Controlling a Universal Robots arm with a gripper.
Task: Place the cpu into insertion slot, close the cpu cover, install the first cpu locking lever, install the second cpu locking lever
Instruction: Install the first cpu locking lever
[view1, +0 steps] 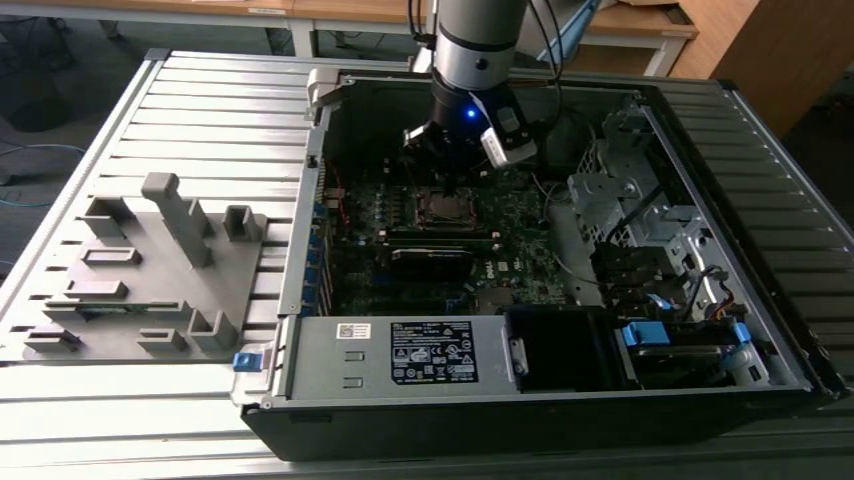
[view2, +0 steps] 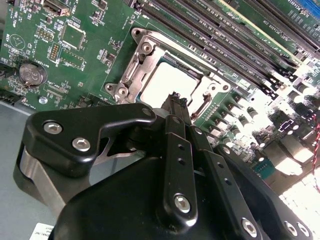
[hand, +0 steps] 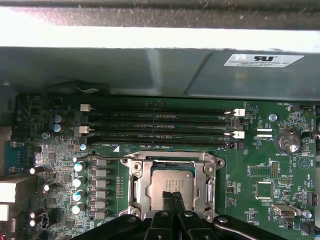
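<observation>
While the black jaws sit pressed together, the flat grey cpu (hand: 167, 181) lies within the shiny cpu cover (hand: 141, 189).

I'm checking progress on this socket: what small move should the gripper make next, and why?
Probably a short sideways shift of the shut gripper off the cpu towards the slot's rim. The cpu already sits in the insertion slot and the cpu cover seems to lie flat around it, so latching looks like what is left.
</observation>
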